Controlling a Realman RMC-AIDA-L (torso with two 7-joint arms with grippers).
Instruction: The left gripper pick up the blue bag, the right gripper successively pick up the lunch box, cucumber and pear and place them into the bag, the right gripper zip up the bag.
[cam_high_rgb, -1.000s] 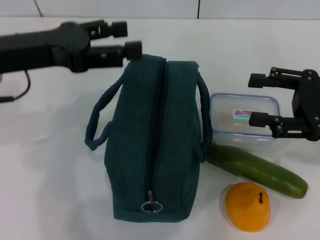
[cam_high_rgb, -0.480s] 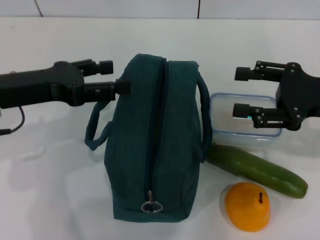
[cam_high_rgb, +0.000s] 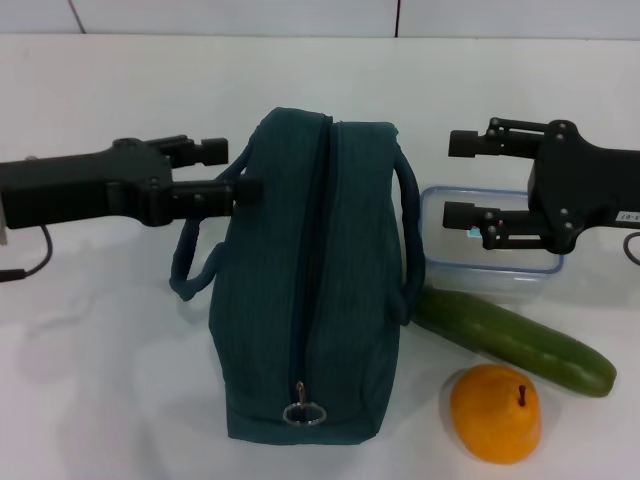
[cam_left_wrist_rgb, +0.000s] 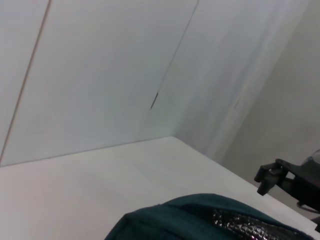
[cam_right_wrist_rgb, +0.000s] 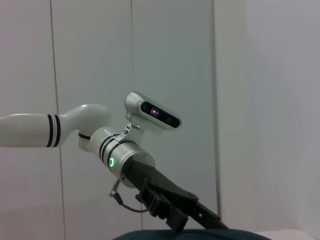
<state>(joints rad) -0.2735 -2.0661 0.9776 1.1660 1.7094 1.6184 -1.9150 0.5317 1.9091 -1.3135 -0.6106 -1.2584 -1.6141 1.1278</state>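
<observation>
The blue bag (cam_high_rgb: 310, 290) stands upright mid-table, its zipper ring pull (cam_high_rgb: 303, 412) at the near end. My left gripper (cam_high_rgb: 232, 168) is open at the bag's far left side, its lower finger touching or just beside the top of the left handle (cam_high_rgb: 192, 250). My right gripper (cam_high_rgb: 458, 178) hangs open above the lunch box (cam_high_rgb: 480, 265), right of the bag. The cucumber (cam_high_rgb: 515, 340) lies in front of the box, and the pear (cam_high_rgb: 495, 412) sits nearest me. The left wrist view shows the bag top (cam_left_wrist_rgb: 190, 215) with silvery lining (cam_left_wrist_rgb: 240, 226).
White table (cam_high_rgb: 100, 380) with bare room left of the bag and behind it. A white panelled wall (cam_high_rgb: 300, 15) runs along the far edge. The right wrist view shows the left arm's silver wrist (cam_right_wrist_rgb: 120, 160) with its green light.
My left gripper has come down from above the bag's far corner to the left handle's top. My right gripper has shifted left and slightly farther back over the lunch box, toward the bag.
</observation>
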